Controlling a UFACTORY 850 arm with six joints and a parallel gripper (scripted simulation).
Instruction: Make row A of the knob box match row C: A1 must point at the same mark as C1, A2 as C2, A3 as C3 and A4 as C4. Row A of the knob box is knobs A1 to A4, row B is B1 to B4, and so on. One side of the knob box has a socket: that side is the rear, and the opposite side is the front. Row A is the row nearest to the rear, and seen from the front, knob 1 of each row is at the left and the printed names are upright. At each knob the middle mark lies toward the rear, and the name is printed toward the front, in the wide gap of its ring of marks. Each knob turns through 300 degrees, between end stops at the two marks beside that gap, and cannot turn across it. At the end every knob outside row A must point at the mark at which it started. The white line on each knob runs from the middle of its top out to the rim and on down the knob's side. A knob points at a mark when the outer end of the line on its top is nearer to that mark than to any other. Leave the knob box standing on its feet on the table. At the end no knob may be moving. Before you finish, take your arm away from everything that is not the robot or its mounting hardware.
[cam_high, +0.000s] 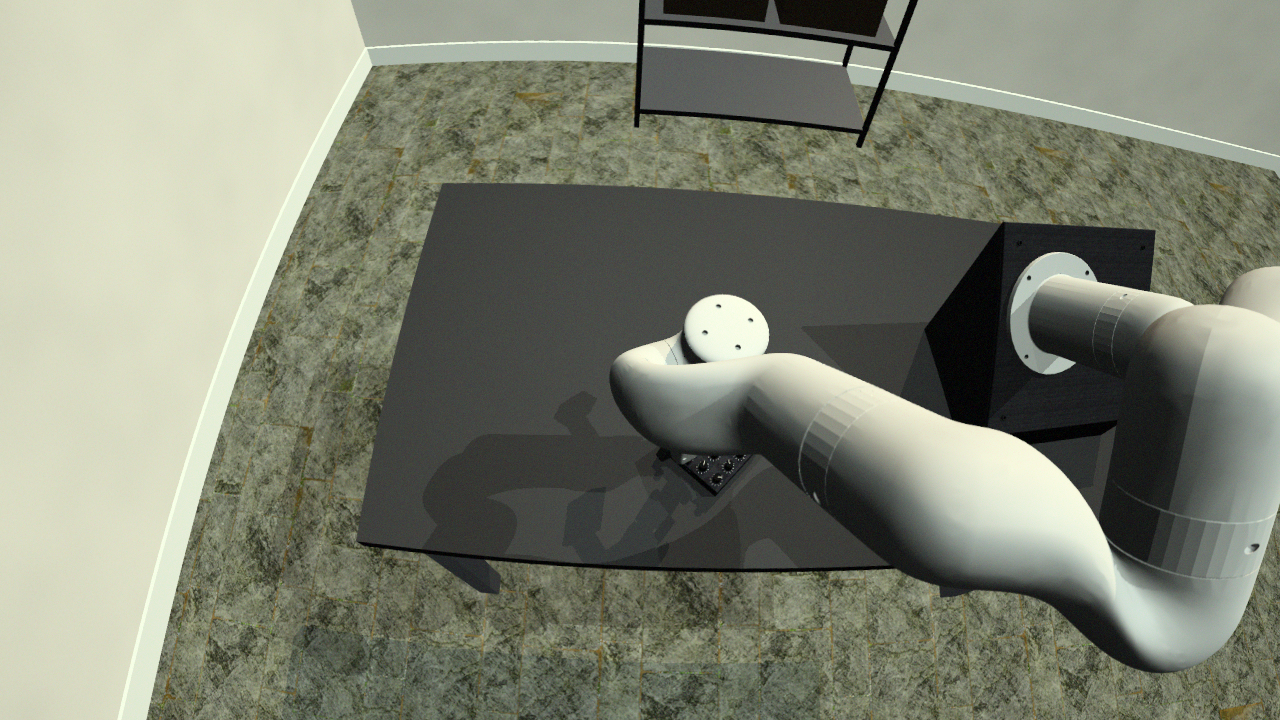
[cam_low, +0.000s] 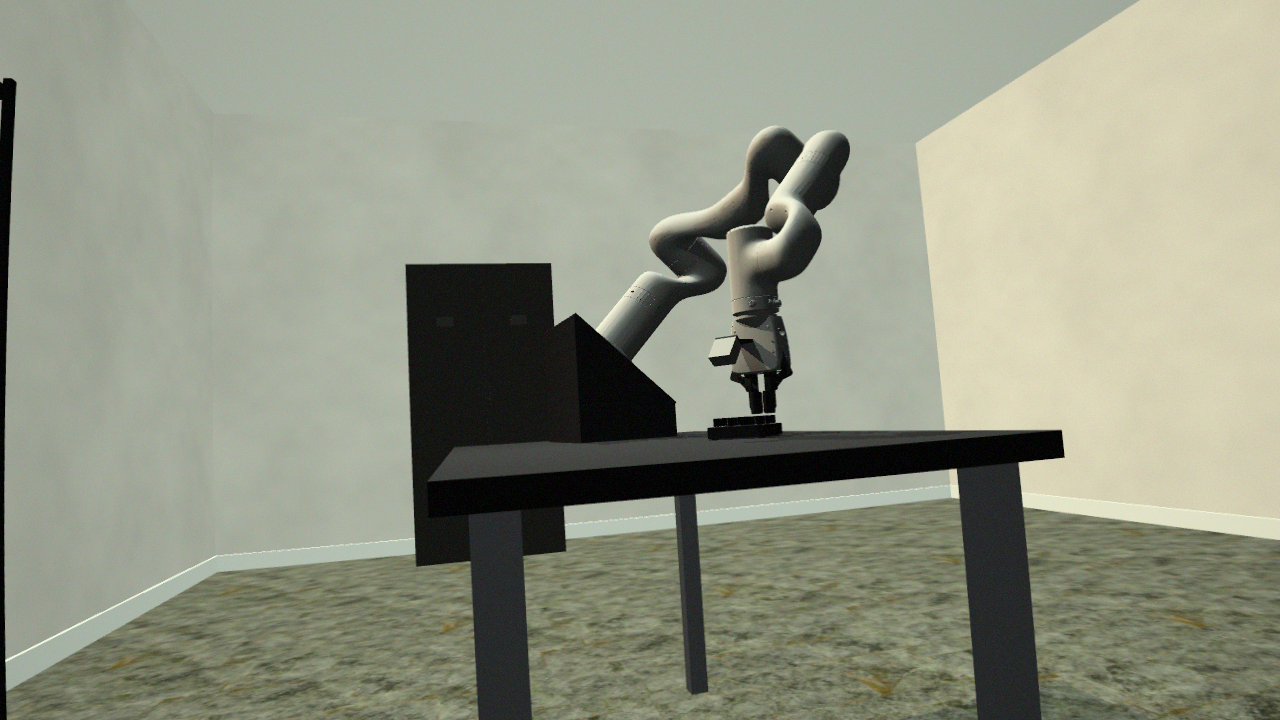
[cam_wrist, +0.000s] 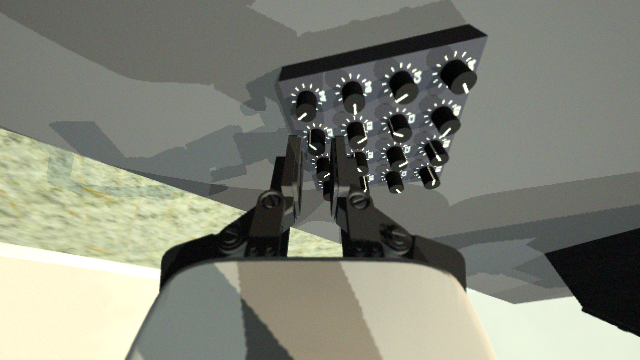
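The knob box (cam_high: 716, 470) (cam_low: 744, 430) (cam_wrist: 380, 52) stands flat on the dark table (cam_high: 537, 295) (cam_low: 716, 465), near its front edge. It carries four rows of black knobs with white lines. My gripper (cam_low: 762, 407) (cam_wrist: 316, 153) points straight down over the box, its fingertips just above the knob tops. The fingers stand a narrow gap apart. In the wrist view they straddle the left column, with a near-corner knob (cam_wrist: 325, 175) showing between them. I cannot read that knob's name. In the top view the arm hides the gripper and most of the box.
The arm's black pedestal (cam_high: 975, 340) (cam_low: 474, 358) stands at one end of the table, well away from the box. A black metal shelf (cam_high: 751, 80) stands on the floor beyond the table. The table edge lies a short way from the box.
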